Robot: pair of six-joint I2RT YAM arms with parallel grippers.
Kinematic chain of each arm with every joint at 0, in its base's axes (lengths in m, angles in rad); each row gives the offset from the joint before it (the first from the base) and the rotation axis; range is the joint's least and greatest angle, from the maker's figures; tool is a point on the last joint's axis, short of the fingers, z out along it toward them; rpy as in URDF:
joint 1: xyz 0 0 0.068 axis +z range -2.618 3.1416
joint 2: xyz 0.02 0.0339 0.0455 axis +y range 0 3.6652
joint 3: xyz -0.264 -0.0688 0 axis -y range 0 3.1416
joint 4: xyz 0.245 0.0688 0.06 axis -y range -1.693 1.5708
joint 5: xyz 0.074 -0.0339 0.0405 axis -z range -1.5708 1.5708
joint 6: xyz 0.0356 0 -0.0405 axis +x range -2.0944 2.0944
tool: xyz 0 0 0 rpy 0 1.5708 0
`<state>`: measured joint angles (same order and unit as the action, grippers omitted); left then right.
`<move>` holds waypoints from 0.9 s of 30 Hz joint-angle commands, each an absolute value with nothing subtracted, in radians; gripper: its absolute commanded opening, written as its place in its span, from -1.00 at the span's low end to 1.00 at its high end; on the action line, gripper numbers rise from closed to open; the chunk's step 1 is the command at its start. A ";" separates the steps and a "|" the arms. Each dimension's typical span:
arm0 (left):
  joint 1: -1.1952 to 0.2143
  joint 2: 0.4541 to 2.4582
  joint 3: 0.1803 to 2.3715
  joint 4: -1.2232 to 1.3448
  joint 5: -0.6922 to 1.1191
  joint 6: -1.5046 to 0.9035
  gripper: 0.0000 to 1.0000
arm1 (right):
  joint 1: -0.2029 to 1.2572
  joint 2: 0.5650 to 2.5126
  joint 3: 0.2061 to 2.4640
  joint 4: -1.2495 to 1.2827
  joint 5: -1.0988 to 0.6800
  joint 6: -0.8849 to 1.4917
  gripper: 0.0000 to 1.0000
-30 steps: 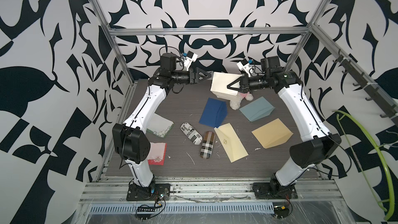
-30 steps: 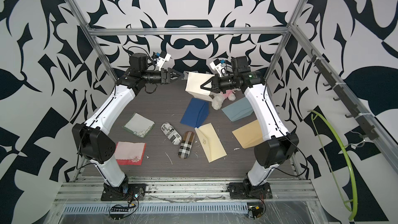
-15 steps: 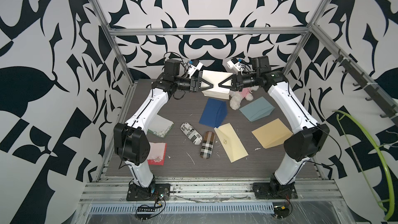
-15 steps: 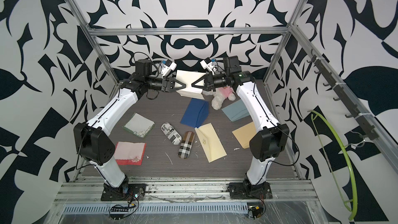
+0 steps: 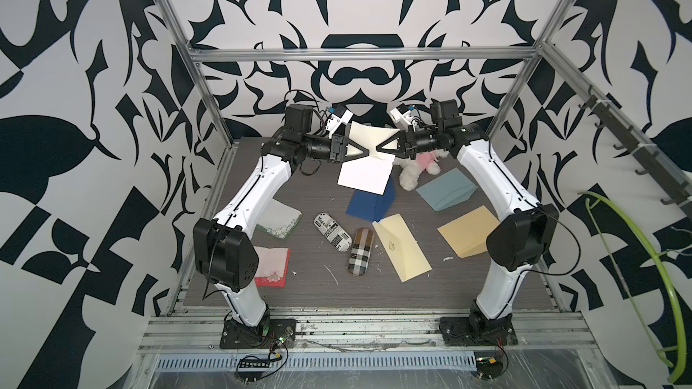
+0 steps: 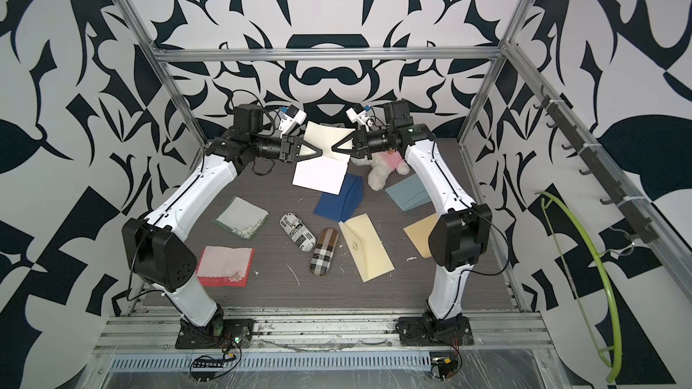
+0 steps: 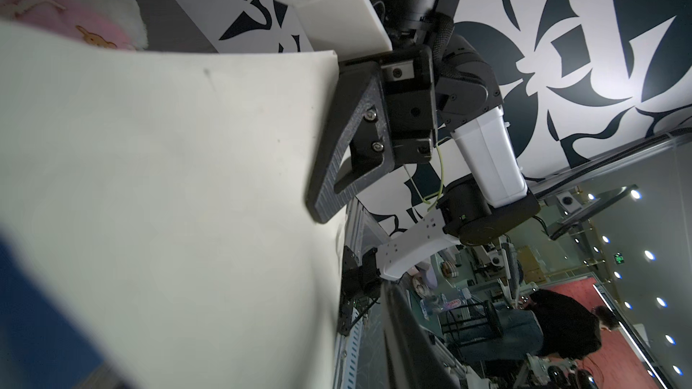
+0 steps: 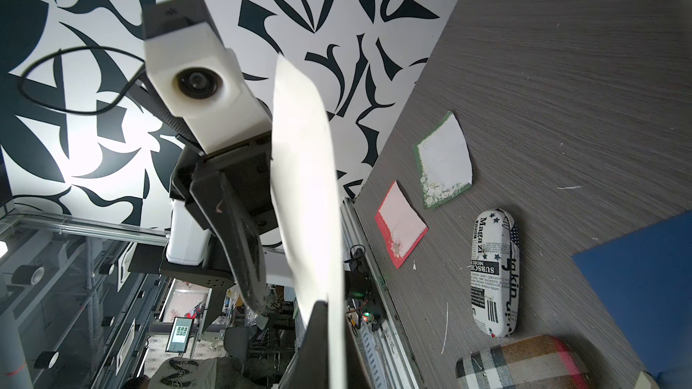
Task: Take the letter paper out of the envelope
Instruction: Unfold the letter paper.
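1. You are bringing your left gripper in from wide open, jaws now straddling the cream letter paper; cannot tell if it's clamping yet.
2. Your right gripper is pinching that paper tight, mid-air.
3. Its other half is hanging below, so the pull-out is already done.

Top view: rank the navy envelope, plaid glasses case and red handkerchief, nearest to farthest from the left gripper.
From the left gripper:
1. navy envelope, mid-table
2. plaid glasses case, front centre
3. red handkerchief, front left corner
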<state>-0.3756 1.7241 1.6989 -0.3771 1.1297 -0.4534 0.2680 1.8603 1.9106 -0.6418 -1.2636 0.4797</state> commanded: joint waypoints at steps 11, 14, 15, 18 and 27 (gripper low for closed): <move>-0.372 1.751 1.770 -0.499 0.961 -0.446 -0.88 | 0.279 1.745 1.848 -0.536 -1.208 0.498 -1.00; -0.373 1.748 1.770 -0.509 0.926 -0.447 -0.90 | 0.279 1.707 1.787 -0.468 -1.184 0.545 -0.68; -0.372 1.746 1.768 -0.505 0.922 -0.450 -0.92 | 0.280 1.693 1.757 -0.436 -1.175 0.566 -0.57; -0.373 1.731 1.752 -0.457 0.906 -0.485 -0.94 | 0.281 1.654 1.660 -0.337 -1.162 0.627 -0.36; -0.374 1.736 1.750 -0.436 0.915 -0.518 -0.94 | 0.318 1.642 1.592 -0.243 -1.093 0.698 -0.45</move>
<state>-0.3752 1.7302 1.7382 -0.4515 0.9161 -0.5091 0.3050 1.6661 1.5871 -0.3431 -1.1263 0.6533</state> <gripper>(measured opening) 0.046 0.284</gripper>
